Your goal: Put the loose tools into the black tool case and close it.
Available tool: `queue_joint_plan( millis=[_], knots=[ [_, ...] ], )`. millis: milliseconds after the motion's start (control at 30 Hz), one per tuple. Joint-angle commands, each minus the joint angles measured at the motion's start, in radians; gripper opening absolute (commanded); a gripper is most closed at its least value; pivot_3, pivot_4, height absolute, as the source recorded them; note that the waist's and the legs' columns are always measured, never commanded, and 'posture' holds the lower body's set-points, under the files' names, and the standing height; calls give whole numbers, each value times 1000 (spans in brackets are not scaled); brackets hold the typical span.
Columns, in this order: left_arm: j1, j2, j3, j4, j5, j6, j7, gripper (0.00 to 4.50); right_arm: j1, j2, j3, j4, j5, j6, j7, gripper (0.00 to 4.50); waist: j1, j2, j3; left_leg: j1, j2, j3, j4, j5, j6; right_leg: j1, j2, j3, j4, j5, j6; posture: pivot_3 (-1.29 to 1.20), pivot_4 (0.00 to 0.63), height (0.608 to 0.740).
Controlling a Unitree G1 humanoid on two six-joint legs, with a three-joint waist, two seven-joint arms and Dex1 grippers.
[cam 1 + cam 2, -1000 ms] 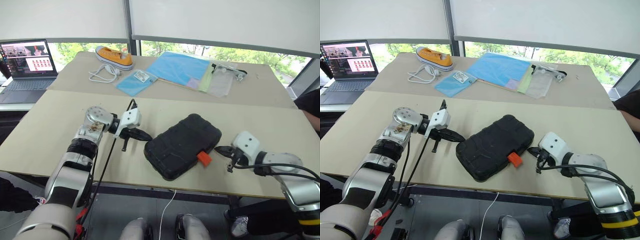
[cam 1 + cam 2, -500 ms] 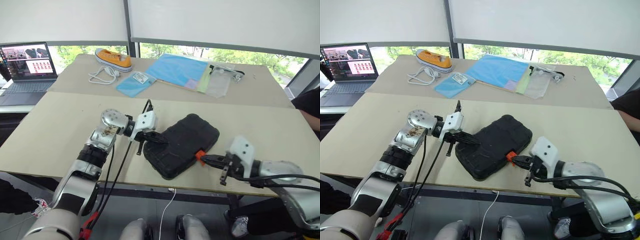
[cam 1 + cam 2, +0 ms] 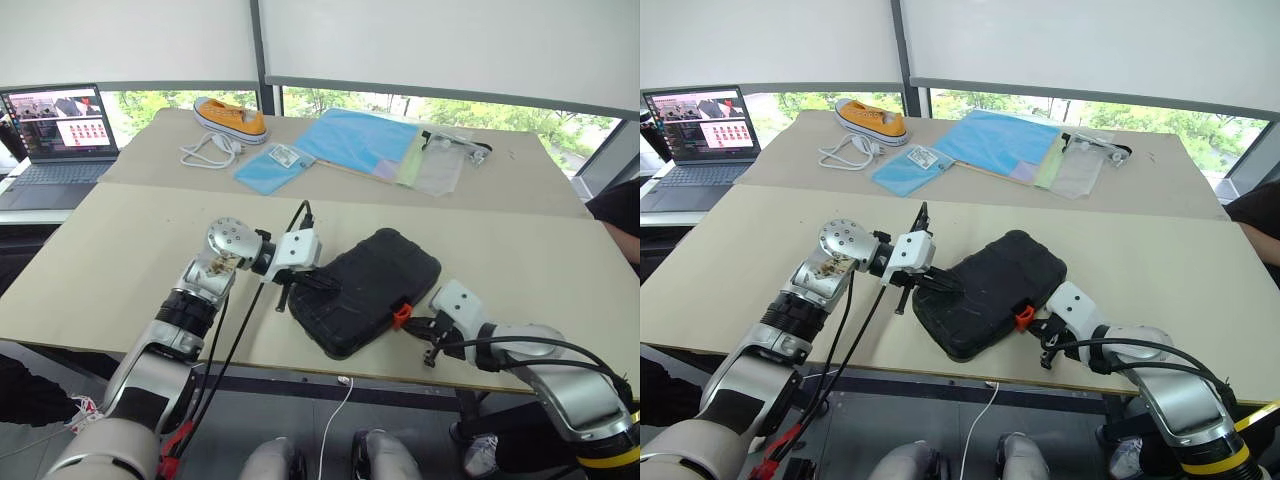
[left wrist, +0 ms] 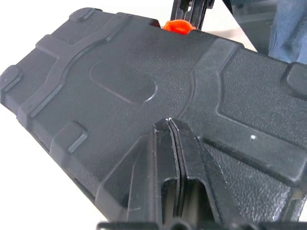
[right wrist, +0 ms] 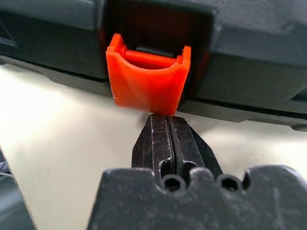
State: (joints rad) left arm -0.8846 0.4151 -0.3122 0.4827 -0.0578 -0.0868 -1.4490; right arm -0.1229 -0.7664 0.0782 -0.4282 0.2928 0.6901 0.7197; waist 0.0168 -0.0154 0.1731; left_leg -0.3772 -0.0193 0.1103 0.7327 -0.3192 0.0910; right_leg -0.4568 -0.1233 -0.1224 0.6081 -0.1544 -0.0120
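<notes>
Left pincer (image 4: 169,125): fingers pressed flat together, empty, tips resting on the textured lid of the black tool case (image 3: 365,290) near its left end.

Right pincer (image 5: 168,125): fingers likewise clenched on nothing, tips set just under the orange latch (image 5: 147,78) on the case's near long edge, at or nearly touching its lower lip; contact cannot be confirmed.

Black tool case: lid down, lying flat and skewed diagonally on the near worktop (image 3: 110,260), close to its front edge, between the two pincers. Latch stands out from the case front.

Far worktop (image 3: 530,170), beyond a seam: orange sneaker (image 3: 229,114) with white electrical cable beside it; small blue pouch (image 3: 272,165); large blue sheet (image 3: 360,140) overlapping pale folders; clear plastic bag (image 3: 445,160) with a dark item at its far end.

Far left: open laptop (image 3: 55,135), screen lit, on a separate surface.
</notes>
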Motion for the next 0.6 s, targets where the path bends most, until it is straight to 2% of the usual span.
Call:
queue_joint_plan(
  millis=[33,167,300,467,600],
  knots=[
    [7,1,-29,-3,26,-2,1,64,38,-74,-112,-107,67,42,60,0,3,0,0,0,0,0,0,0,0,0,0,0,0,0,0,0,150,718],
    [6,9,-26,3,24,-9,0,64,83,-167,-218,-117,90,43,112,0,8,0,0,0,0,0,0,0,0,0,0,0,-1,0,0,0,150,718],
    [4,9,-26,3,22,-10,2,64,23,-158,-251,-99,129,61,100,0,6,0,-1,0,1,0,0,0,0,0,0,0,-1,0,0,0,150,718],
    [0,1,-31,8,26,-16,11,64,-71,-98,-162,-97,128,67,74,0,5,0,-1,0,1,0,0,0,0,0,0,0,-1,0,1,0,150,718],
    [-5,2,-31,18,28,-23,16,64,-79,-65,-114,-109,125,80,57,0,9,-1,-1,0,1,0,0,0,0,0,0,0,0,0,0,0,150,718]
  ],
)
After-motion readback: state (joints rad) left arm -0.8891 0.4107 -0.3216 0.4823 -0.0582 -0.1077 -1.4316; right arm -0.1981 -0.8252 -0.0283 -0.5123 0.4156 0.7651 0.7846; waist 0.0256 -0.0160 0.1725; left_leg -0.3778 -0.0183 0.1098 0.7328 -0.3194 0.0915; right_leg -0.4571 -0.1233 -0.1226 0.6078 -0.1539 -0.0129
